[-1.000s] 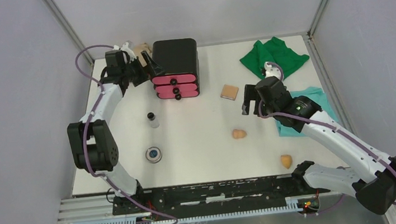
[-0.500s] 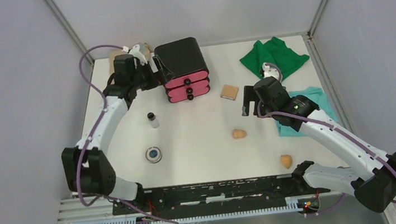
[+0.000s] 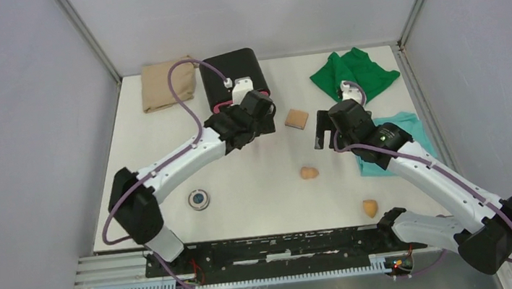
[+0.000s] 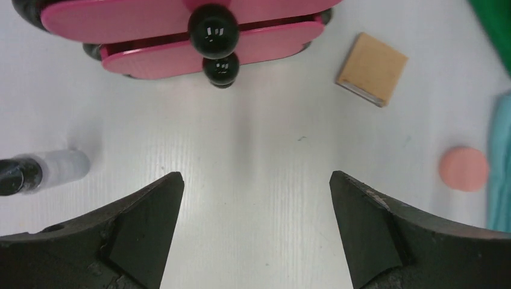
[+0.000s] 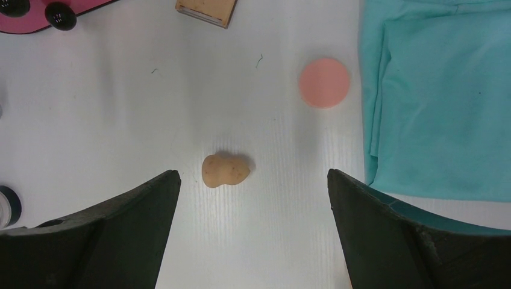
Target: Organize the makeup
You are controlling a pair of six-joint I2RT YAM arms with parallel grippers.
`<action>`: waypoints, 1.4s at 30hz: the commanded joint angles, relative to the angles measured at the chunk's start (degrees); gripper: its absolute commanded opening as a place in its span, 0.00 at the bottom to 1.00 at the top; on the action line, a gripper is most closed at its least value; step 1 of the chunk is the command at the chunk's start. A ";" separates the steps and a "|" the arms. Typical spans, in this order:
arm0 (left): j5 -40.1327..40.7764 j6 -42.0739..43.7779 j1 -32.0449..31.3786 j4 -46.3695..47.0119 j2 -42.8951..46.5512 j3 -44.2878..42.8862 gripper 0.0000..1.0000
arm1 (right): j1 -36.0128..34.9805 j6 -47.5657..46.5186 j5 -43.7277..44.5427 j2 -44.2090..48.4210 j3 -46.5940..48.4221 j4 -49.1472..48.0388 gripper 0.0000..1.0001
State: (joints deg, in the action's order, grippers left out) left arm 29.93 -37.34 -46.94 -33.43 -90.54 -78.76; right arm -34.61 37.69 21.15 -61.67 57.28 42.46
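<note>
The makeup lies spread on the white table. A tan square pad (image 3: 297,119) (image 4: 372,69) sits right of the black box with pink drawers (image 3: 229,73) (image 4: 181,27). One tan egg-shaped sponge (image 3: 308,173) (image 5: 225,170) lies mid-table, another (image 3: 370,208) near the front. The silvery compact (image 3: 199,199) lies front left. The pink round piece (image 5: 324,82) (image 4: 463,168) lies by the teal cloth. The tiny jar (image 4: 42,171) stands upright, hidden under my left arm in the top view. My left gripper (image 3: 259,124) (image 4: 253,180) hovers open and empty in front of the drawers. My right gripper (image 3: 321,131) (image 5: 253,177) is open and empty above the mid-table sponge.
A beige folded cloth (image 3: 167,84) lies at the back left. A green cloth (image 3: 354,73) is at the back right. A teal cloth (image 3: 403,136) (image 5: 440,96) lies under my right arm. Grey walls enclose the table on three sides.
My left arm swung from the back left corner rightward to the front of the drawers, uncovering the beige cloth. The black box shifted slightly right. My right arm stayed put.
</note>
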 commanded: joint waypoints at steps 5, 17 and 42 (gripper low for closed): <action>10.28 -8.47 2.32 -6.74 -9.38 -10.70 0.92 | -0.02 0.44 2.07 3.16 0.54 0.69 1.00; 6.06 -1.81 8.44 -1.80 -14.33 -14.63 0.74 | -0.03 0.35 1.46 4.85 -0.08 0.58 1.00; 1.59 0.60 8.17 1.53 -16.60 -15.96 0.29 | -0.03 0.23 0.65 4.55 -0.88 -0.02 1.00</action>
State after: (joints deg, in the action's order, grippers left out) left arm 32.64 -38.33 -38.11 -34.83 -108.25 -93.08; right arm -34.61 37.87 21.02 -57.71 56.42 43.88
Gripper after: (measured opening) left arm 0.430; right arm 0.996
